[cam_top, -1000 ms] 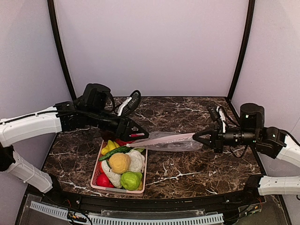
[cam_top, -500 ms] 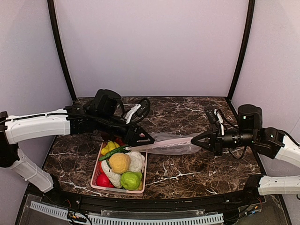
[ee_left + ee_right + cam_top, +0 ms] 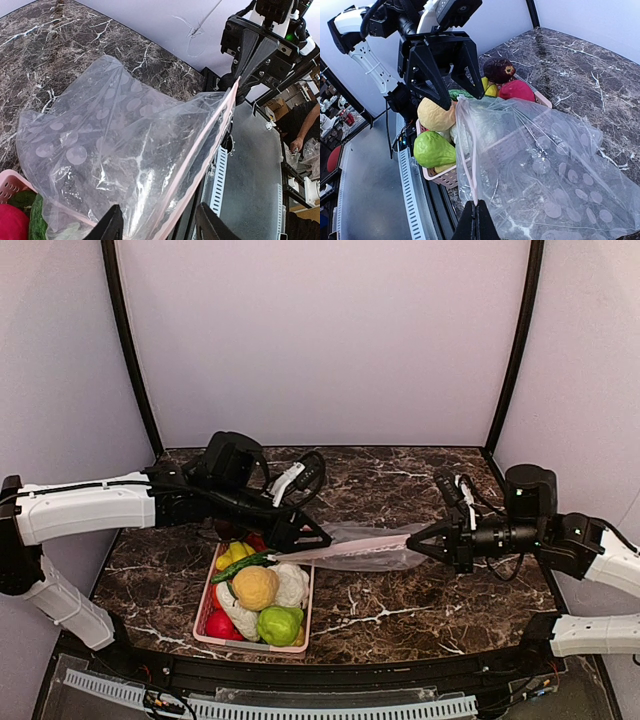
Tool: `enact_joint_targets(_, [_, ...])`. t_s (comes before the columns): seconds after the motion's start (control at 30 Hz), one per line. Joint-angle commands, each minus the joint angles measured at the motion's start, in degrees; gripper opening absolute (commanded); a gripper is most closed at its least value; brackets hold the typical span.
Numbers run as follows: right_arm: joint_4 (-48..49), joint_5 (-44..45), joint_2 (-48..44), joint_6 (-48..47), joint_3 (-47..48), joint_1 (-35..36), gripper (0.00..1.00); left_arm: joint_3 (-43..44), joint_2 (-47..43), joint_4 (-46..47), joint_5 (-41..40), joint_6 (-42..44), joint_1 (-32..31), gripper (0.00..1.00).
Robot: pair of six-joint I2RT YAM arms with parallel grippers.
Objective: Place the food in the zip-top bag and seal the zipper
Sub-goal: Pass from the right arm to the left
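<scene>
The clear dotted zip-top bag (image 3: 372, 546) hangs stretched between my two grippers above the table. My right gripper (image 3: 412, 539) is shut on the right end of the pinkish zipper (image 3: 472, 165), as the right wrist view (image 3: 476, 214) shows. My left gripper (image 3: 314, 536) is open, its two fingers straddling the zipper (image 3: 200, 150) near the bag's left end without closing on it. The food lies in the pink basket (image 3: 250, 645): a yellow-orange ball (image 3: 255, 587), cauliflower (image 3: 293, 583), green fruit (image 3: 280, 625), red fruit (image 3: 219, 624), banana (image 3: 236, 551) and cucumber (image 3: 243, 563).
The basket stands at the front left, just under the bag's left end. A dark eggplant (image 3: 499, 70) and another red fruit (image 3: 516, 90) lie at its far end. The enclosure walls close the back and both sides.
My left gripper has moved right and slightly down along the bag's mouth. My right gripper has shifted a little to the left, still shut on the zipper.
</scene>
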Motion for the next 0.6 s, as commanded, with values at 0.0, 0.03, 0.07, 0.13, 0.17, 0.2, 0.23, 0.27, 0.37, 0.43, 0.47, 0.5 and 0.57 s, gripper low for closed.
enact_joint_targets(0.0, [2.16, -0.26, 0.55, -0.01, 0.18, -0.14, 0.00, -0.62, -0.67, 0.98, 2.24, 2.61, -0.54, 0.49])
enact_joint_targets(0.03, [2.27, -0.32, 0.72, -0.06, 0.26, -0.09, 0.00, -0.61, -0.59, 0.83, 2.22, 3.02, -0.62, 0.49])
enact_joint_targets(0.07, [2.40, -0.42, 0.94, 0.01, 0.24, -0.14, 0.00, -0.59, -0.53, 0.61, 2.17, 3.40, -0.86, 0.49])
enact_joint_targets(0.13, [2.59, -0.52, 1.30, 0.02, 0.24, -0.15, 0.00, -0.59, -0.17, 0.33, 1.97, 3.81, -1.14, 0.49])
enact_joint_targets(0.17, [2.67, -0.52, 1.39, 0.02, 0.24, -0.16, 0.00, -0.50, 0.13, 0.09, 1.73, 3.95, -1.28, 0.49])
enact_joint_targets(0.2, [2.78, -0.60, 1.48, 0.06, 0.32, -0.16, 0.00, -0.39, 0.27, -0.06, 1.62, 4.23, -1.34, 0.49])
enact_joint_targets(0.23, [2.85, -0.61, 1.50, 0.07, 0.33, -0.13, 0.00, -0.32, 0.64, -0.34, 1.47, 4.38, -1.46, 0.49])
enact_joint_targets(0.27, [2.89, -0.59, 1.54, 0.02, 0.41, -0.11, 0.00, -0.15, 1.01, -0.49, 1.44, 4.71, -1.57, 0.49])
enact_joint_targets(0.37, [2.90, -0.45, 1.59, 0.02, 0.55, -0.12, 0.00, 0.01, 1.48, -0.78, 1.19, 5.01, -1.95, 0.44])
enact_joint_targets(0.43, [2.99, -0.36, 1.60, 0.02, 0.59, -0.16, 0.00, 0.04, 1.71, -0.85, 0.79, 5.24, -2.05, 0.42])
enact_joint_targets(0.47, [3.01, -0.35, 1.65, 0.02, 0.59, -0.15, 0.00, 0.05, 1.87, -0.92, 0.66, 5.41, -2.04, 0.41])
enact_joint_targets(0.5, [3.03, -0.36, 1.71, 0.02, 0.59, -0.16, 0.00, 0.08, 1.97, -1.04, 0.35, 5.50, -2.12, 0.41])
enact_joint_targets(0.57, [3.14, -0.13, 1.79, 0.02, 0.51, -0.15, 0.00, 0.11, 2.35, -1.15, 0.36, 5.71, -2.28, 0.37])
